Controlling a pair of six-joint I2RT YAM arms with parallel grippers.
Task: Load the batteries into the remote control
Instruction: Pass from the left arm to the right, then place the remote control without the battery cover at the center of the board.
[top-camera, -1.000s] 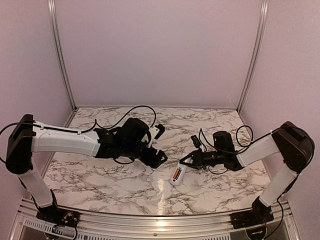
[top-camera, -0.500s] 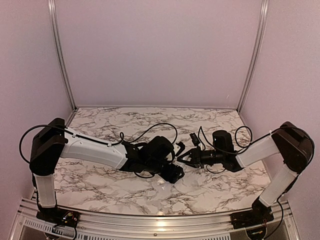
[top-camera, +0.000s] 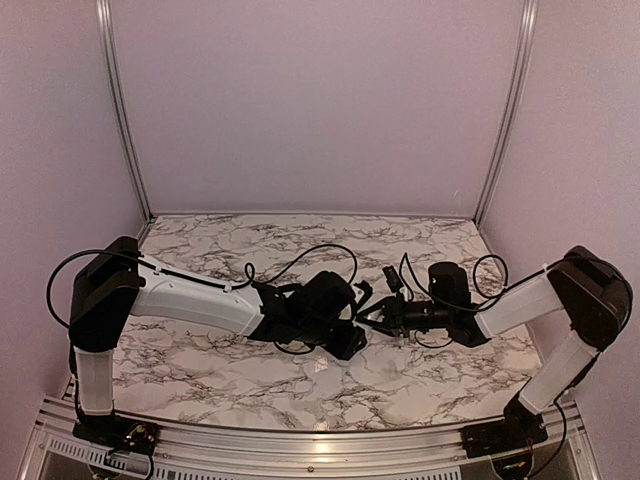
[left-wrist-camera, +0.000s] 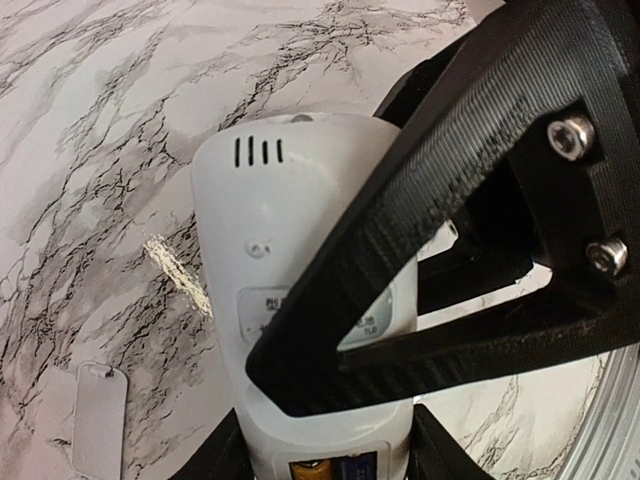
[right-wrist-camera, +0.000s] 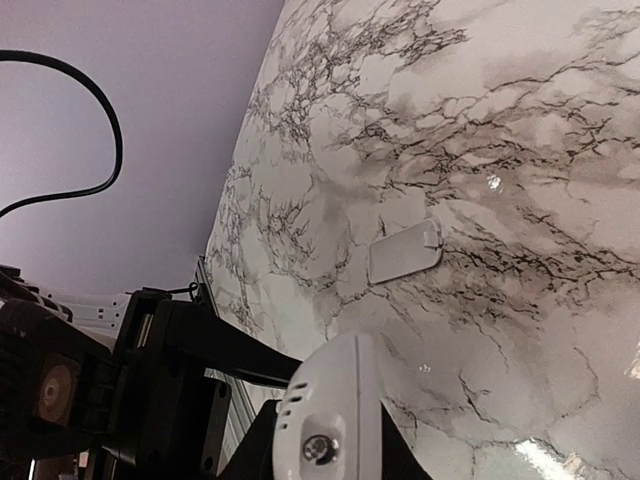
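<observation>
Across lower frame: marble table (top-camera: 200, 360). Centre: left gripper (top-camera: 348, 338), holding remote's compartment end, cannot tell finger spread. Centre right: right gripper (top-camera: 372, 320) opening at remote control's vented end. Lower left, left wrist view: white battery cover (left-wrist-camera: 97, 428) flat on marble. Bottom edge: orange-copper battery (left-wrist-camera: 312, 467) in compartment.

Thin strip (left-wrist-camera: 97, 415) on table (left-wrist-camera: 80, 150), beside remote control (left-wrist-camera: 265, 230).

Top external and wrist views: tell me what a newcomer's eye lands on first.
The left gripper and right gripper meet mid-table, the right opening, the left clamped on the white remote control. In the left wrist view its back faces the camera, an orange-copper battery showing in the open bay. A thin white strip lies on the marble table beside it.
</observation>
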